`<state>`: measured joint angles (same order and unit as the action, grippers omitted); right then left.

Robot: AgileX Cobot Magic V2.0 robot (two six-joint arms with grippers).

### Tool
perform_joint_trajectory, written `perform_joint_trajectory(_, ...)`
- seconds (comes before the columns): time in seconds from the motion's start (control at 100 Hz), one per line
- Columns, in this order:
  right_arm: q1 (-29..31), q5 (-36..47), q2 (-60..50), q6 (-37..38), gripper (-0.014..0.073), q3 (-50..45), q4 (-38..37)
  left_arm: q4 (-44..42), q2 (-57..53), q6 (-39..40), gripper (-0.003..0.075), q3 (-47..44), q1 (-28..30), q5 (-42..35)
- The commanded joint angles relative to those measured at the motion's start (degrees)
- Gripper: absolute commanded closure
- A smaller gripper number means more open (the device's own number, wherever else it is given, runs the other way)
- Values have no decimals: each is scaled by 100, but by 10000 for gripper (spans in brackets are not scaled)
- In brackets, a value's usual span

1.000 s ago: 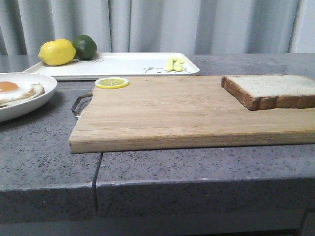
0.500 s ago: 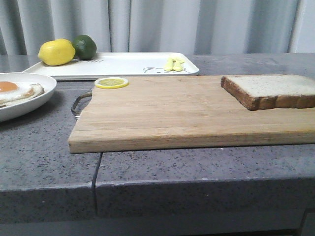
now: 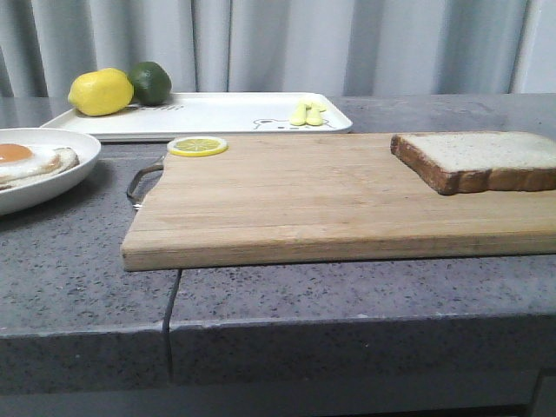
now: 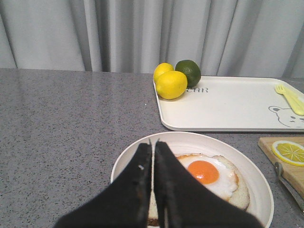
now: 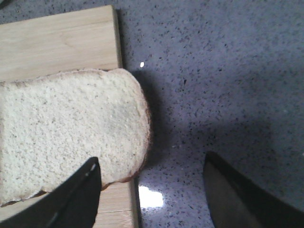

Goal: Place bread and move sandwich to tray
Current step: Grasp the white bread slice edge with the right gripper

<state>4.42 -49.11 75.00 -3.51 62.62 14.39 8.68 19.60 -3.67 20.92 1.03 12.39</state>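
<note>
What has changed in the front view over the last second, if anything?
Nothing visibly changed. The bread lies at the same spot on the cutting board, the sandwich sits in its dish, and the tray holds the same fruit. No gripper enters the front view in any of its pictures.

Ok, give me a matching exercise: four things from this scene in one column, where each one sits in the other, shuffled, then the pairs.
Things:
1. bread
2. fried egg
3. lemon slice
4. green lime

Places:
A. far left corner of the tray, beside the whole lemon
B. in the round white dish
C. right end of the cutting board, overhanging its edge
D. far left corner of the cutting board

Pairs: 1-C, 2-B, 3-D, 4-A
</note>
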Motion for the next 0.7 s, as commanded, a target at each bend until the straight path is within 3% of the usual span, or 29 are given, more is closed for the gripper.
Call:
perform_joint_trajectory(0.0, 318, -255, 223, -663, 121, 449, 775, 54, 88, 19, 740, 211, -15, -400)
perform_joint_trajectory(0.18, 958, -749, 893, -1726, 121, 670, 2335, 54, 88, 19, 740, 211, -15, -400)
perform_joint_trajectory(0.69, 1010, -890, 1810, -2249, 121, 824, 3098, 54, 88, 19, 740, 211, -15, -400)
